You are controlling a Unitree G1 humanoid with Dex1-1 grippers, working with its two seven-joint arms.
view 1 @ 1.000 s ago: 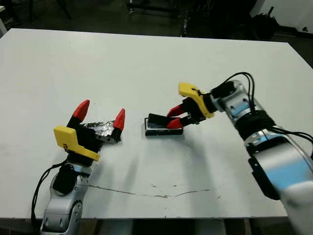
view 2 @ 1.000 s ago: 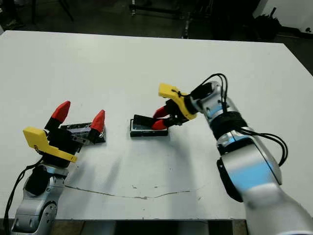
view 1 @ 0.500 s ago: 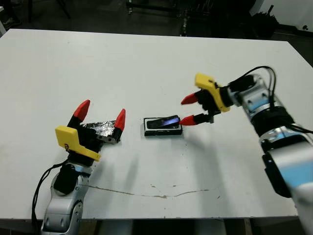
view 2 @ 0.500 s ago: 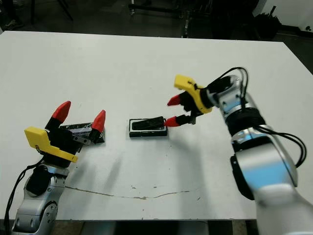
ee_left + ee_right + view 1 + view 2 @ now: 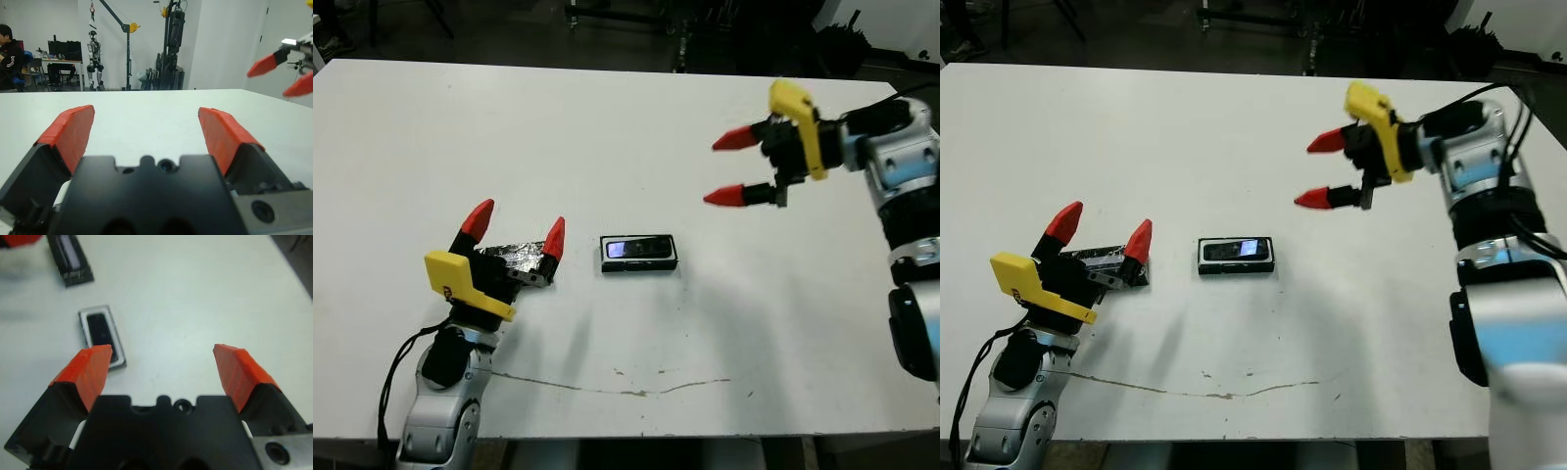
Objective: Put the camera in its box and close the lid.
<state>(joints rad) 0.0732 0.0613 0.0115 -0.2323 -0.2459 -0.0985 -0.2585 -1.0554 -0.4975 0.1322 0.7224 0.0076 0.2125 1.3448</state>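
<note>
We see the camera (image 5: 639, 250) lying flat inside the box (image 5: 639, 264) near the middle of the table (image 5: 607, 127), its glossy face up, so the first half of the task looks done. The lid (image 5: 514, 262) rests on the table to the left of the box, apart from it, its silvery face crinkled with reflections.

Our left gripper (image 5: 514, 227) hovers with its jaws spread wide, on the near side of the lid but not gripping it. Our right gripper (image 5: 734, 166) hangs high and well to the right of the box, jaws released and holding nothing.

We judge the lid to be light, thin and stiff, with a slick face that would slip under the pads; we would take it by its black edges across the short width. It probably needs squaring to the box before it will seat.
</note>
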